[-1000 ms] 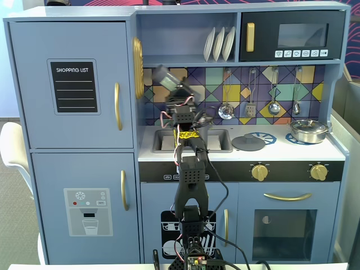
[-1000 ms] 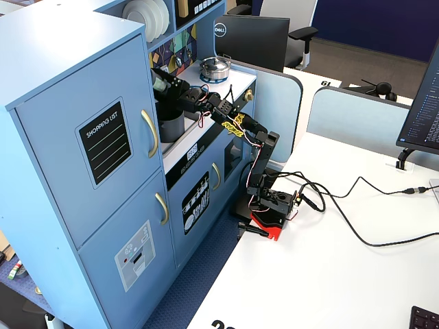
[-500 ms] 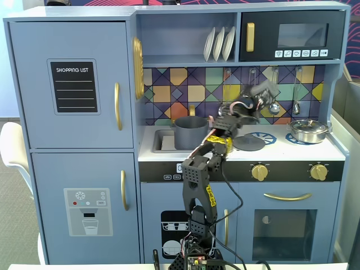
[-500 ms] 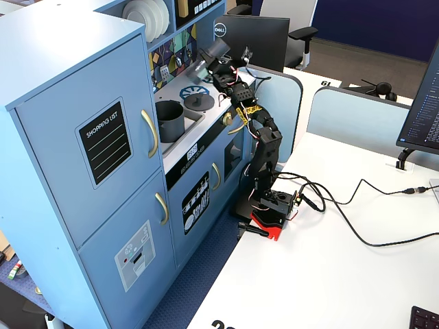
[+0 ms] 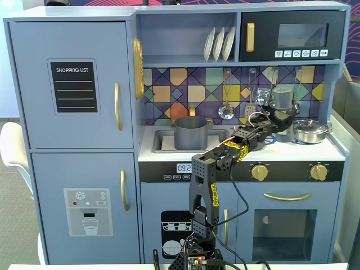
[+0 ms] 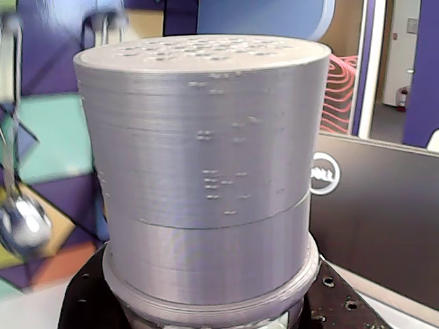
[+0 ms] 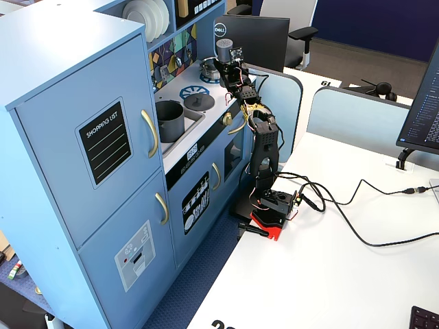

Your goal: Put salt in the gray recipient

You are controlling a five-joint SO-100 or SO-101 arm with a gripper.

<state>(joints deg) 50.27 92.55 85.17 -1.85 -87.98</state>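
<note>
The salt (image 5: 283, 97) is a gray cylinder with a holed cap, upright at the right of the toy kitchen's counter. It fills the wrist view (image 6: 206, 151) and shows in the other fixed view (image 7: 224, 49). My gripper (image 5: 283, 119) is shut on the salt's lower body, with its black jaws on both sides of it in the wrist view (image 6: 206, 317). I cannot tell whether the salt's base touches the counter. The gray recipient (image 5: 191, 131), a matte dark gray pot, stands in the sink well to the left of the gripper; it also shows in the other fixed view (image 7: 169, 120).
A shiny steel pot (image 5: 310, 130) stands just right of the gripper. Utensils (image 5: 226, 109) hang on the tiled back wall behind it. A flat gray lid (image 7: 200, 101) lies on the stove. A shelf with white plates (image 5: 219, 44) and a microwave (image 5: 292, 35) hang above the counter.
</note>
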